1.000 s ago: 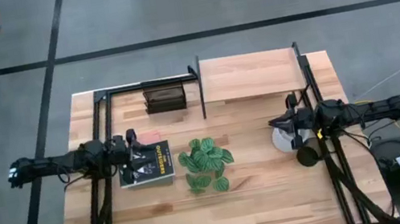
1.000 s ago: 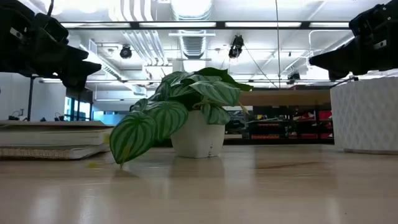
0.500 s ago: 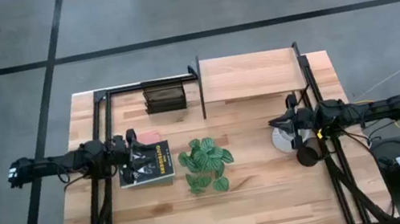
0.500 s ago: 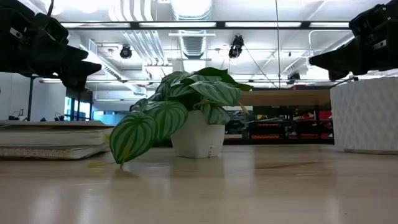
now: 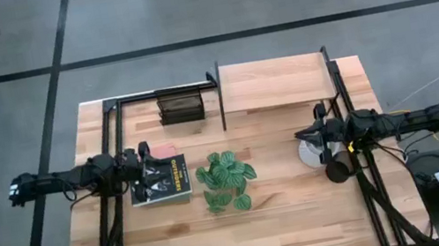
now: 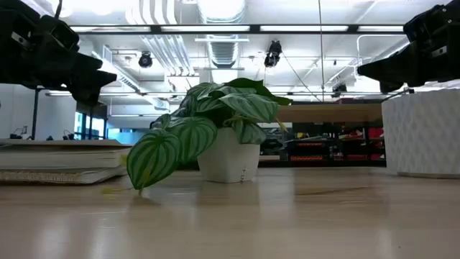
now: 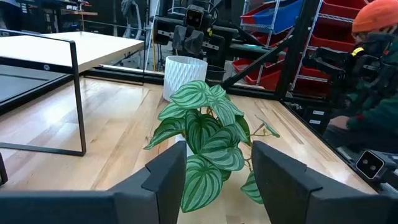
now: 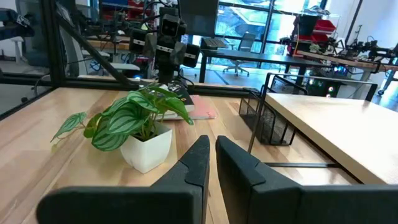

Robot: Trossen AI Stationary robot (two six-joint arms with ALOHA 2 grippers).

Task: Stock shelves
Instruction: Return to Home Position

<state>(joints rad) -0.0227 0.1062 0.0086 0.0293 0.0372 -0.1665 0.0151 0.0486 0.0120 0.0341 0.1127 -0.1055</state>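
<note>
The shelves, a black metal frame with a pale wooden board, stand at the table's far edge, right of centre. A potted plant with striped green leaves sits mid-table in a white pot. A stack of books lies flat to its left. My left gripper hovers open just above the books' left part, pointing at the plant. My right gripper hovers shut above a white ribbed vase, pointing toward the table's left edge.
A small dark slatted rack stands left of the shelves at the far edge. A dark cup sits near the white vase. A person in an orange cap is beyond the table's near edge.
</note>
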